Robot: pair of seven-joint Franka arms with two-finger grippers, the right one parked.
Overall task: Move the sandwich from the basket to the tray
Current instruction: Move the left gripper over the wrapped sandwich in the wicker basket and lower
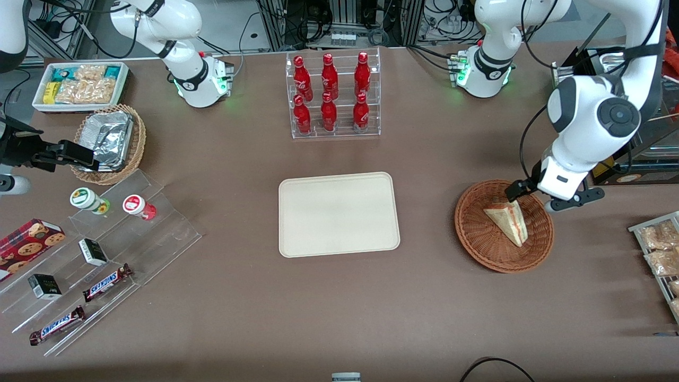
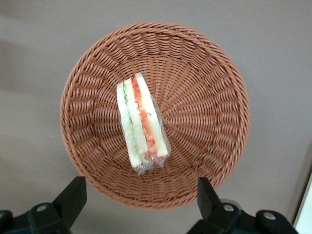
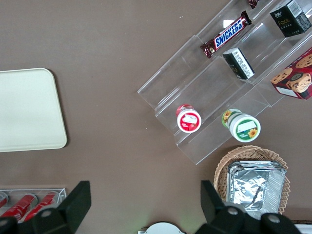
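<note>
The sandwich [image 1: 508, 222], a wrapped white-bread wedge with red-orange and green filling [image 2: 141, 122], lies in the round reddish-brown wicker basket [image 1: 477, 239] toward the working arm's end of the table. My left gripper [image 1: 533, 197] hangs open above the basket's rim, a little farther from the front camera than the sandwich. In the left wrist view the gripper [image 2: 140, 197] holds nothing, its two black fingers spread wide over the basket [image 2: 204, 112] edge. The cream-beige tray [image 1: 338, 214] lies bare at the table's middle and also shows in the right wrist view, tray [image 3: 27, 109].
A clear rack of red bottles [image 1: 333, 95] stands farther from the front camera than the tray. Toward the parked arm's end are acrylic steps with snacks [image 1: 95, 249], a tan basket with foil [image 1: 109, 140] and a white bin [image 1: 79, 85]. Snack packets [image 1: 660, 249] lie beside the basket.
</note>
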